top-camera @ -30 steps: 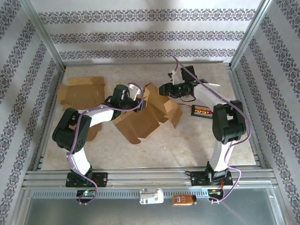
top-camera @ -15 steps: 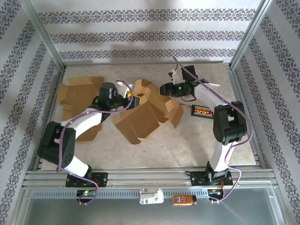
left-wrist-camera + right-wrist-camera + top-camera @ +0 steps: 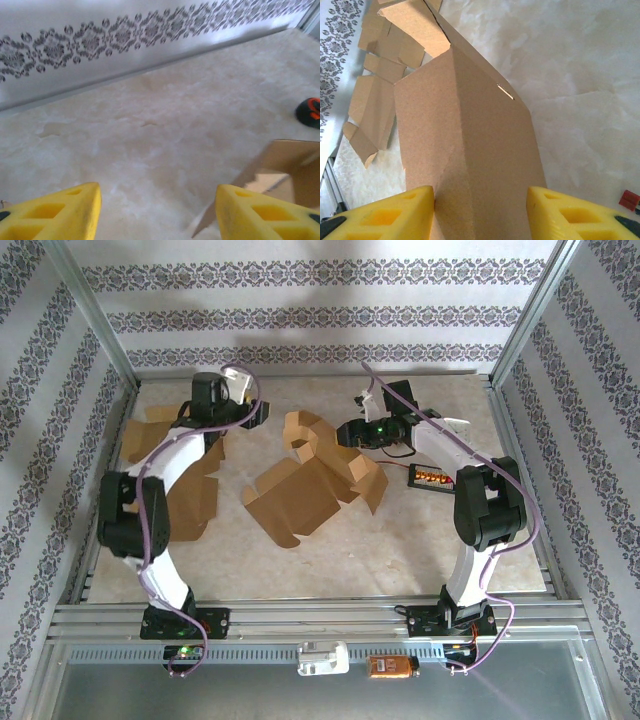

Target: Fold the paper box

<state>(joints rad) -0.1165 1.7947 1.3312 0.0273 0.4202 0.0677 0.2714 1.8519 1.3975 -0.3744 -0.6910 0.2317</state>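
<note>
From my station I saw the paper box [image 3: 300, 490] lying near the middle of the table [image 3: 400, 550]. It was a half-formed shell of plain brown cardboard, with matte faces, sharp creases and several loose flaps standing up at its far end. The right gripper [image 3: 480, 192] was half open around a panel at the box's far right side. In the right wrist view the fibrous sheet filled the gap between the two yellow, wedge-shaped fingers [image 3: 390, 215]. A fold ridge ran up the sheet away from them, with a small slot cut beside it. The left gripper [image 3: 156, 192] was at the far left of the table, well apart from the box, with its jaws wide and nothing between them. Between its hollow-moulded yellow tips I could see bare tabletop, a pale, cream, marbled surface. One tan corner of the box entered that view at the lower right. Flat cardboard blanks [image 3: 150, 440] lay on the left side, partly under the left arm. A small black tray [image 3: 432, 478] holding orange-red pieces lay to the right of the box.
</note>
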